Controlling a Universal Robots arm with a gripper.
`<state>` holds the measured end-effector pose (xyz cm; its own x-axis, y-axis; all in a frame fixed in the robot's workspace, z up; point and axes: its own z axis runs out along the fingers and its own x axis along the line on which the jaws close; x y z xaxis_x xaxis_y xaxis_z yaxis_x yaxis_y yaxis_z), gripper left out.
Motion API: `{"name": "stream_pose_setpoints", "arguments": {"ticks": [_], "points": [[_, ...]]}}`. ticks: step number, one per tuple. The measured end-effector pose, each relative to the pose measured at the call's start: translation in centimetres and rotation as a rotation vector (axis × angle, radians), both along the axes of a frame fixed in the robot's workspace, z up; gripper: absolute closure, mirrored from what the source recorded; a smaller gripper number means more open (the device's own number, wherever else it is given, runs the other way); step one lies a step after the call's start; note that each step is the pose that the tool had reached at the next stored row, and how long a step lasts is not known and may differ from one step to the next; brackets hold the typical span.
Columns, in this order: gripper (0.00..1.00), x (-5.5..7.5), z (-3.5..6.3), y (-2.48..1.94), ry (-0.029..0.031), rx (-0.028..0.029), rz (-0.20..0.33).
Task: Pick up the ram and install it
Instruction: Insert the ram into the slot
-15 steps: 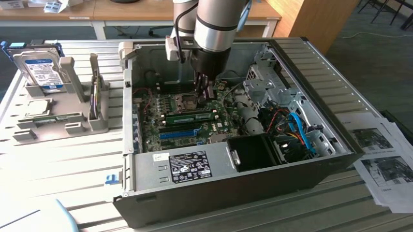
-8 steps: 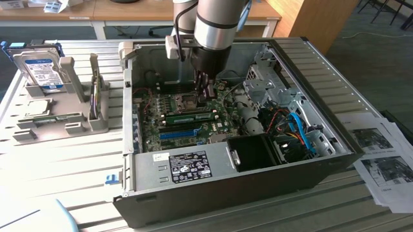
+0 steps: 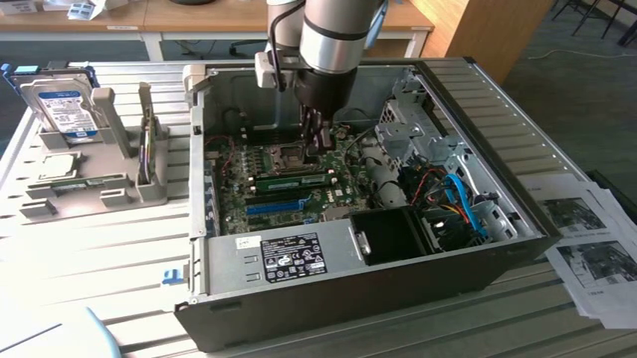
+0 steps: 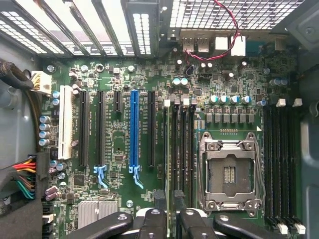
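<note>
- Exterior view: ram (image 3: 294,180) stands on edge along a motherboard (image 3: 261,212) slot, long axis running from the exterior view's left to its right.
- End effector (image 3: 318,149) is just above the ram's right end; can't tell if it is pinching or spread.

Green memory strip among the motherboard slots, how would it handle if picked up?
The thin green circuit-board strip with dark chips looks small and slim, so it is probably light yet stiff. Its exposed chips suggest that it is fragile. Its narrow edges probably offer little to grip.
</note>
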<state>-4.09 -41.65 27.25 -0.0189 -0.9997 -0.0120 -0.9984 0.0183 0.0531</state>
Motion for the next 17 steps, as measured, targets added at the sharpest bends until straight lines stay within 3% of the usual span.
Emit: {"name": "stream_pose_setpoints", "arguments": {"ticks": [17], "points": [[0.82, 0.0, 1.20, 0.00, 0.0000, -0.0078, 0.000]]}}
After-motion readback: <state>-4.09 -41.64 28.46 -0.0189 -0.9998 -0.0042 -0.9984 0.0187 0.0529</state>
